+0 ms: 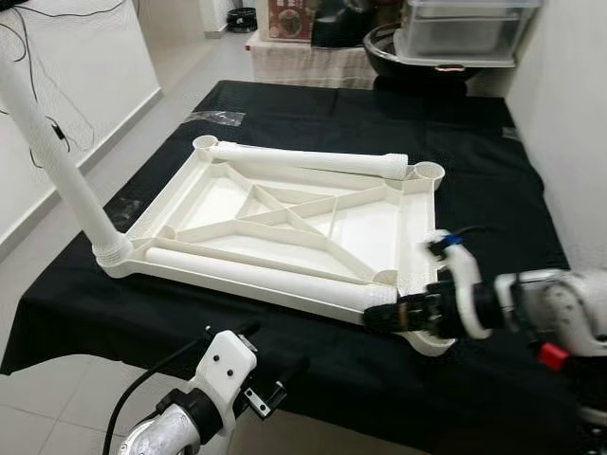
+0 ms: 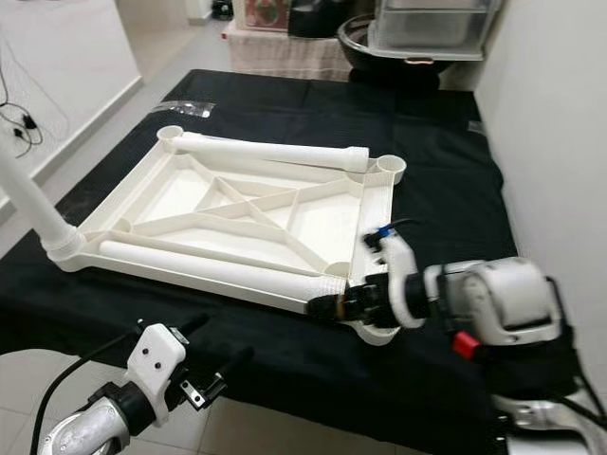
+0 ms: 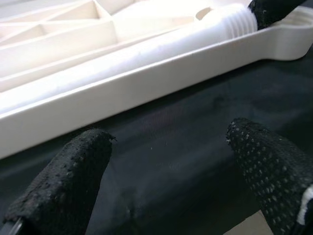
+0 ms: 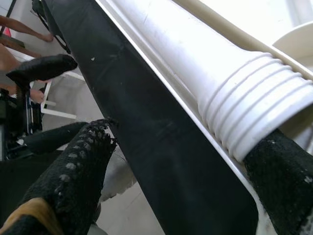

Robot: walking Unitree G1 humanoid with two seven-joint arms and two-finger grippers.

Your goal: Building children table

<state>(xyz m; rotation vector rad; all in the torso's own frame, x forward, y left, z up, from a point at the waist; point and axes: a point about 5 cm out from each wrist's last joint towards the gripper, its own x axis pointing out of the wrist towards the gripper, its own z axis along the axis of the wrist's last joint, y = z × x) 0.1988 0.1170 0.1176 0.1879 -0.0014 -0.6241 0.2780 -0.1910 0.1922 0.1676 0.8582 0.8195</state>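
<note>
**Now: picking up a loose leg at the near corner**

Nearest, left gripper [image 1: 261, 374] low over the table's front edge, fingers [image 3: 63, 186] spread apart, nothing between them, black cloth [image 1: 379, 374] beneath. Just beyond, right gripper [image 2: 343, 305] at the threaded end of the near leg [image 1: 275, 273]; one finger at the open mouth of the leg, the other outside the rim, so apart and not yet clamped. Probably the grasping step: next, close on the leg, lift it, turn it upright into the corner socket [image 1: 387, 278]. Upside-down tabletop [image 1: 313, 223] flat on the cloth; one leg [image 1: 57, 156] already standing at the near left corner, another leg [image 1: 308, 159] lying along the far edge. Farther, pale floor [image 1: 104, 161], white wall [image 1: 71, 66], plastic bin [image 1: 465, 28].
</note>
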